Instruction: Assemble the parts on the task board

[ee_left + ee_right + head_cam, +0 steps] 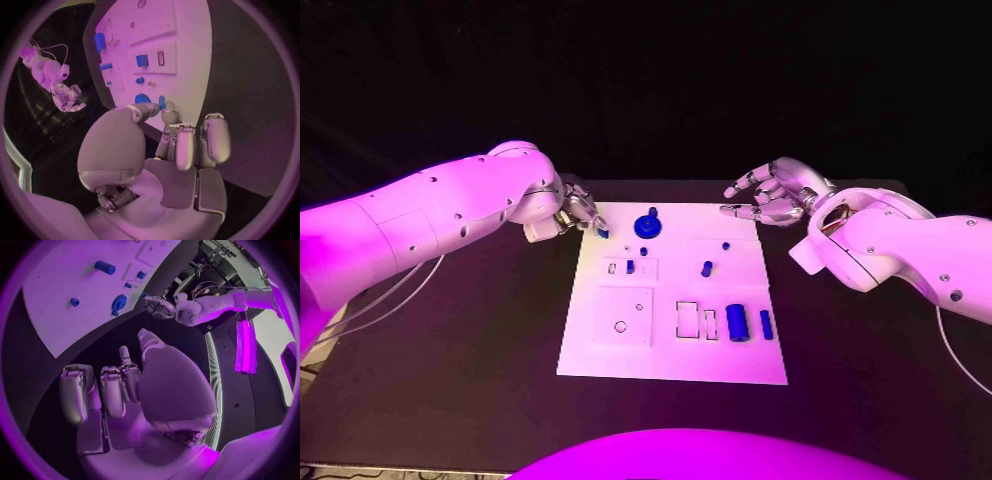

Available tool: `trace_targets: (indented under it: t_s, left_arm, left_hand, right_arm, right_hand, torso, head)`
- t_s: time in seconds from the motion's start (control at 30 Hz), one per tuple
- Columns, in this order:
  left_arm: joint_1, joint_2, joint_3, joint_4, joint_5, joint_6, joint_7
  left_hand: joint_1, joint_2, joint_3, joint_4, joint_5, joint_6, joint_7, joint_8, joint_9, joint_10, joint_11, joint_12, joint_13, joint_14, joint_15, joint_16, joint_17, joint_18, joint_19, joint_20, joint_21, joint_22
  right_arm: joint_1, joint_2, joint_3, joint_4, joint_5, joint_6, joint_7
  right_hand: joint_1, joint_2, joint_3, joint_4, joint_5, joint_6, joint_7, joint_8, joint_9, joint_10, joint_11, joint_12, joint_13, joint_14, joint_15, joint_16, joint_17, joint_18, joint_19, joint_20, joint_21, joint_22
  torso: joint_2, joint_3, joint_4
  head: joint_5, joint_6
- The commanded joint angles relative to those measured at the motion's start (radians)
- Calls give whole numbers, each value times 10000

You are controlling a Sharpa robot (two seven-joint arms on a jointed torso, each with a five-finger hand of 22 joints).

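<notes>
The white task board (672,345) lies in the middle of the black table. My left hand (571,213) hovers at its far left corner and pinches a small blue peg (603,233) between thumb and a fingertip; the left wrist view shows the peg (162,102) at the fingertips, beside a round blue disc (142,98). That disc (648,225) sits at the board's far edge. A large blue cylinder (736,322) and a slimmer one (766,323) lie near the board's right side. My right hand (769,197) hangs off the far right corner, fingers apart, holding nothing.
Small blue pieces (630,266) (707,268) sit in the board's middle rows, and rectangular slots (688,319) and a raised square plate (623,316) lie nearer me. Bare black table (459,350) surrounds the board on both sides.
</notes>
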Motion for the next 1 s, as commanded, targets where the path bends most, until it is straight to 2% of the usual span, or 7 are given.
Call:
trace_targets:
  t_s: [0.03,0.2,0.37,0.43,0.6,0.63,1.0]
  left_arm:
    - [13,-278,13,583,374,-570,-138]
    - [-6,-687,-31,1464,96,-889,-194]
    - [-66,-846,-120,1988,-72,-1108,-287]
    - [-104,-869,-159,2136,-108,-1180,-319]
    - [-214,-873,-245,2384,-278,-1293,-404]
    - [-230,-870,-256,2412,-326,-1291,-417]
    - [-319,-756,-375,2512,-827,-841,-650]
  left_hand:
    - [-146,-10,1766,-1782,185,159,-98,77,908,109,-15,70,82,696,-94,75,1299,-159,123,-17,84,108]
    - [-219,-61,1794,-1838,416,223,-127,92,934,199,-41,124,176,707,-121,90,1328,-186,212,-43,150,235]
    - [-280,-97,1811,-1870,608,275,-150,105,956,285,-65,189,278,710,-141,89,1323,-217,311,-62,219,375]
    - [-347,-135,1821,-1900,827,319,-172,116,979,349,-87,220,336,708,-162,80,1301,-230,355,-80,254,438]
    - [-410,-163,1824,-1923,1008,360,-191,134,1007,387,-105,224,355,712,-178,84,1304,-241,390,-96,282,489]
    - [-476,-188,1831,-1941,1211,396,-215,175,1061,426,-122,243,397,718,-195,93,1321,-244,403,-111,294,509]
    - [-574,-210,1849,-1977,1463,418,-237,224,1148,430,-146,196,358,723,-216,100,1333,-245,407,-133,303,521]
  right_arm:
    - [-5,-33,3,25,-41,17,119]
    - [-5,-76,3,31,-41,16,125]
    - [-5,-99,2,30,-41,14,129]
    - [-5,-104,2,31,-41,15,129]
    - [-5,-107,2,32,-41,17,131]
    - [-5,-108,2,32,-41,18,130]
    - [-5,-93,2,42,-40,-5,118]
  right_hand:
    - [-74,34,8,24,-3,-21,-13,33,-13,-72,-2,-46,1141,859,39,-39,1879,187,502,28,-51,2062]
    - [-74,34,8,24,-3,-21,-13,33,-13,-72,-2,-46,1141,859,39,-39,1879,187,502,28,-51,2062]
    - [-74,34,8,24,-3,-21,-13,33,-13,-72,-2,-46,1141,859,39,-39,1879,187,502,28,-51,2062]
    - [-74,34,8,24,-3,-21,-13,33,-13,-72,-2,-46,1141,859,39,-39,1879,187,502,28,-51,2062]
    - [-74,34,8,24,-3,-21,-13,33,-13,-72,-2,-46,1141,859,39,-39,1879,187,502,28,-51,2062]
    - [-74,34,8,24,-3,-21,-13,33,-13,-72,-2,-46,1141,859,39,-39,1879,187,502,28,-51,2062]
    - [-30,8,17,-13,-1,-30,-16,38,-17,-79,-7,-55,1131,857,35,-43,1870,187,504,26,-51,2064]
  torso:
    - [-28,11,37]
    - [-34,6,50]
    - [-27,10,39]
    - [-29,9,38]
    - [-12,17,10]
    - [-9,13,9]
    - [0,25,2]
  head:
    - [9,-26]
    - [18,-57]
    - [42,-49]
    - [62,-61]
    - [72,-58]
    - [72,-59]
    - [76,-110]
